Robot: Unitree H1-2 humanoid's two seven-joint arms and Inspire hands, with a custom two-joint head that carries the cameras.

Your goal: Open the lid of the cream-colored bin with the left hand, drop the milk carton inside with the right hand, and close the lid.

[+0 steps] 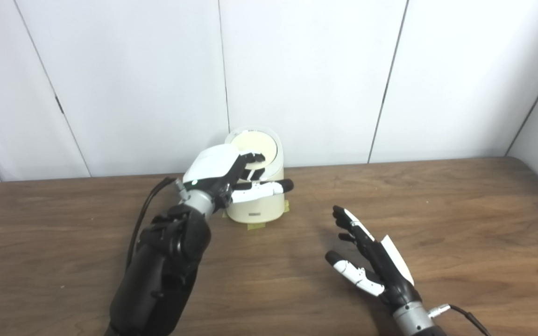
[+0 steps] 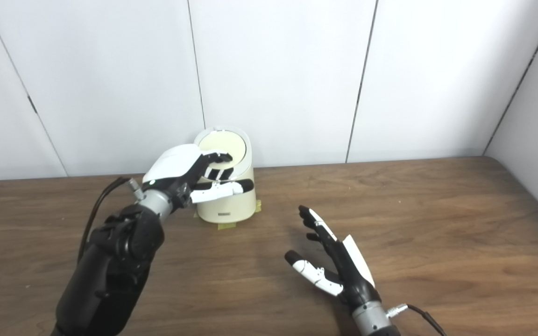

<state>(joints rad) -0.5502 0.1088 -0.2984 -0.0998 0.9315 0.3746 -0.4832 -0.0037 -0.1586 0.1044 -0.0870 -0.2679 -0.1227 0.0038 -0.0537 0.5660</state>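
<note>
**Left eye view: lid down at the far bin, no carton to be seen**

Nearest, on the right side of the bench, the right hand hovers low with palm turned up and inward, fingers spread and thumb out. It holds nothing. The milk carton the task names shows in neither view: it is not in this hand and not on the visible wood. Whether it already lies inside the bin cannot be told, since the opening is hidden from here.

Farther back and left of centre, the left hand reaches in over the cream-colored bin. Its fingers lie over the front part of the closed lid, and the thumb stretches across the front of the bin's body. It looks to be resting on the lid more than clamping it; how firm the contact is I cannot tell.

The bin stands at the far edge of the bench, close to the white wall panels, with strips of yellowish tape at its foot, apparently holding it down.

As a judgement, the bin is light, thin, stiff plastic with a smooth, somewhat slippery skin, and would slide or tip under a push without the tape. The lid appears hinged at the back and lies shut on top of the bin. Its front rim is the sensible place to hold when it is open, letting it down gently instead of dropping it.
</note>
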